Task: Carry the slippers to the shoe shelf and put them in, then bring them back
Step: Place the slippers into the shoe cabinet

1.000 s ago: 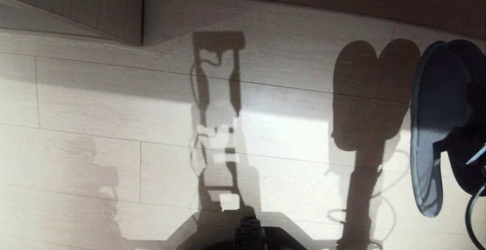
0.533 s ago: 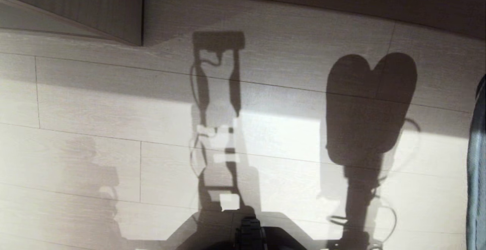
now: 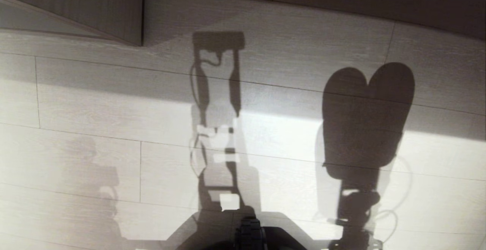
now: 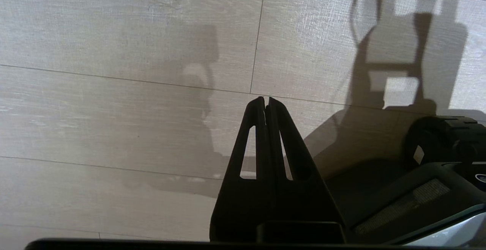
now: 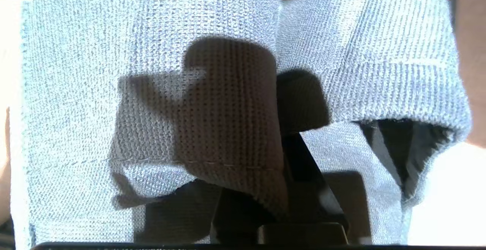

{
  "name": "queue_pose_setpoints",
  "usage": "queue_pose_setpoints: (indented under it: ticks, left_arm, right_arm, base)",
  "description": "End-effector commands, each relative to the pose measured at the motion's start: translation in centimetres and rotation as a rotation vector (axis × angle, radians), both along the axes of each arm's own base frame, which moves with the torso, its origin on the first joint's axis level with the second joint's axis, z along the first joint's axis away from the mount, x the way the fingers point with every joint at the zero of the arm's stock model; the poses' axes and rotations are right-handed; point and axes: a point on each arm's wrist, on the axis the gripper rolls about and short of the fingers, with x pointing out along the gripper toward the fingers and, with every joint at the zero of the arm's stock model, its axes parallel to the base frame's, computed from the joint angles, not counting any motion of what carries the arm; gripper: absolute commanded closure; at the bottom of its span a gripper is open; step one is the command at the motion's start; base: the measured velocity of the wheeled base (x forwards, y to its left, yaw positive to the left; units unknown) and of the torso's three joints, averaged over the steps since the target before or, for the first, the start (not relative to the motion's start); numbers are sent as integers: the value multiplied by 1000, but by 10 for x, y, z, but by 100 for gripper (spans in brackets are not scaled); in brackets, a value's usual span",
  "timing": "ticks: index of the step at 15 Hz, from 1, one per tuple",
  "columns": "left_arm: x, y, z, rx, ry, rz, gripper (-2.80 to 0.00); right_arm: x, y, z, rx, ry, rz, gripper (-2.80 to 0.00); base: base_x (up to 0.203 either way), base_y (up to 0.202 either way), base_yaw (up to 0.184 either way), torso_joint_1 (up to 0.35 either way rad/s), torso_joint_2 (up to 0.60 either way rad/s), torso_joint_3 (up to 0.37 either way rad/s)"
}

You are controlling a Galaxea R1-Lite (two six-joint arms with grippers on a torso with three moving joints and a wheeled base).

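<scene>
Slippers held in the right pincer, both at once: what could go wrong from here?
1. The right pincer pinches both slippers by the adjoining edges of their knit toe bands alone; one band could slide free and that slipper drop.
2. The head view shows only the pair's shadow on the floor, not the slippers, so a slip might go unnoticed there.
3. The left pincer hangs shut over the floor, not placed to catch anything.

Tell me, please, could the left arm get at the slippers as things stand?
Probably not. The left gripper hangs shut over bare floor with no slipper near it, while the slippers are pinched in the right gripper, out of the head view.
</scene>
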Motion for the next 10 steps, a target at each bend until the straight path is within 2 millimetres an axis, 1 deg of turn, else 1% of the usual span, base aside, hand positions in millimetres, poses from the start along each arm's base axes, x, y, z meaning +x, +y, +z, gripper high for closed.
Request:
queue_pose_setpoints:
  ticks: [1,2,3,4,6,7,10]
  left_arm:
    - [0,0,0,0,-1,0,0]
    - [0,0,-1,0,1,0,0]
    - [0,0,0,0,0,0,0]
    - [0,0,0,0,0,0,0]
    - [0,0,0,0,0,0,0]
    - [0,0,0,0,0,0,0]
    - [0,0,0,0,0,0,0]
  right_arm:
    - [-5,0,-2,-2,-41,2,0]
    - [-5,0,-2,-1,-41,5,0]
    - [-11,0,-3,3,-42,28,0]
    - [-21,1,-6,6,-41,45,0]
    - [-38,0,-21,12,14,71,0]
    - [-41,0,-28,13,33,73,0]
    - [-26,-1,-70,14,136,57,0]
  base:
    - [0,0,0,0,0,0]
    - [0,0,0,0,0,0]
    - [0,0,0,0,0,0]
    - [0,0,0,0,0,0]
    - [0,0,0,0,0,0]
    - [0,0,0,0,0,0]
    - [0,0,0,0,0,0]
